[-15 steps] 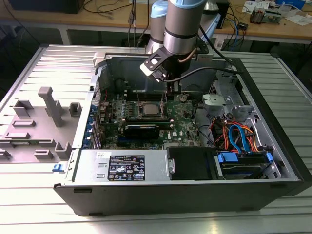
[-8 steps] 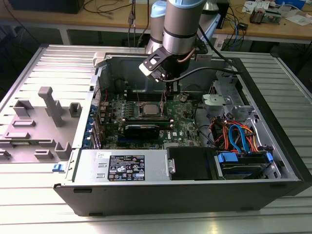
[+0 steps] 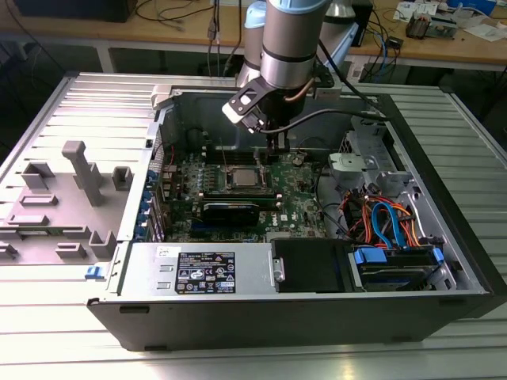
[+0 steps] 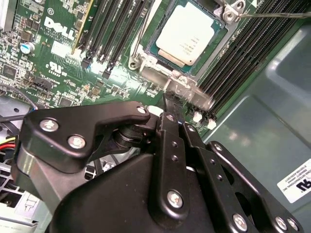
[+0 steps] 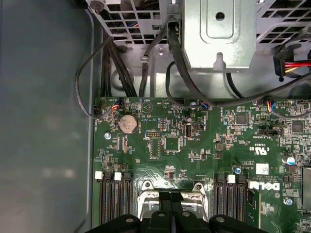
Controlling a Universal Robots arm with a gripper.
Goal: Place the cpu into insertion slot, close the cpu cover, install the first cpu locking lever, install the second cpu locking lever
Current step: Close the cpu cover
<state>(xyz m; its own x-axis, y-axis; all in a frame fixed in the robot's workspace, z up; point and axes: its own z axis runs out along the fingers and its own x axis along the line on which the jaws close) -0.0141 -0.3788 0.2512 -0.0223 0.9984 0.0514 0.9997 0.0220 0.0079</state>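
Observation:
The cpu (image 4: 188, 30), a flat silver square, lies in the insertion slot (image 4: 137, 59) on the green board, and it also shows in the exterior view (image 3: 245, 176). The cpu cover (image 4: 163, 74) lies down flat around it as a silver frame. One thin wire locking lever (image 4: 272, 14) runs along one side of the socket, and a second (image 4: 143, 31) stands raised at the other. My gripper (image 4: 170, 102) hangs just above the cover's edge tab with its black fingers together and nothing between them. It is also in the first wrist view (image 5: 170, 209) and the exterior view (image 3: 273, 146).
Long black memory slots (image 4: 243, 53) flank the socket on both sides. The open case holds a power supply (image 3: 202, 273) in front and a drive cage with blue and orange cables (image 3: 392, 229) at the exterior view's right. A grey fixture (image 3: 79, 182) stands outside the case.

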